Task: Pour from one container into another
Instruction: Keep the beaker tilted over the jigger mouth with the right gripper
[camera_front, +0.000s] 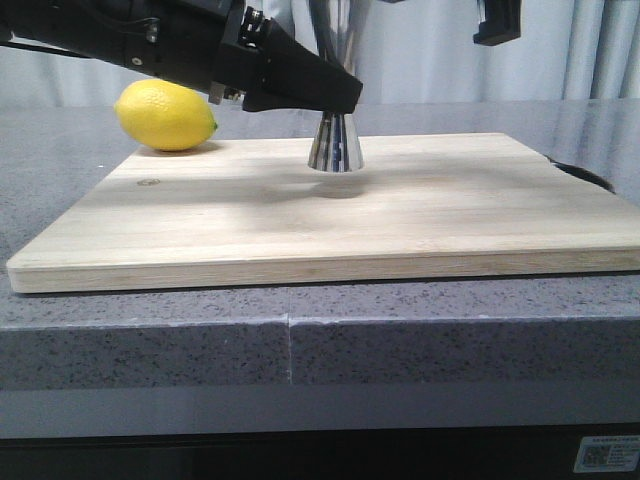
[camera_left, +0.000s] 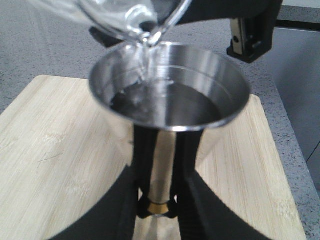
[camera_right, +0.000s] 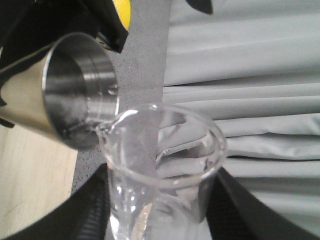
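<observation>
A pour in progress: the right pincer (camera_right: 160, 210), clamped on the tilted glass beaker (camera_right: 165, 165), tips a thin clear stream from the beaker's lip into the steel jigger (camera_left: 170, 95), which is held upright a little above the wooden board (camera_front: 330, 225), about midway along it. The left pincer (camera_left: 159, 200) is closed on the jigger at its narrow waist by the gold band (camera_left: 159, 207), steadying it. In the left wrist view, liquid already lies well up inside the jigger's upper cup, with a margin of bare steel left below the rim. A lemon (camera_front: 166, 116) sits on the desk (camera_front: 320, 340) just off the board's far left corner, well clear of the work.

To finish the step cleanly, the beaker's lip looks best kept just above the jigger's near rim, over the cup and not outside it, so the stream falls inside. The tilt should probably be eased slowly; a sudden tip risks liquid running down the glass or overshooting. With the level already high, the pour likely needs to end soon, the beaker being brought upright before it is drawn away. The left grip should hold firm so the tall jigger does not rock
</observation>
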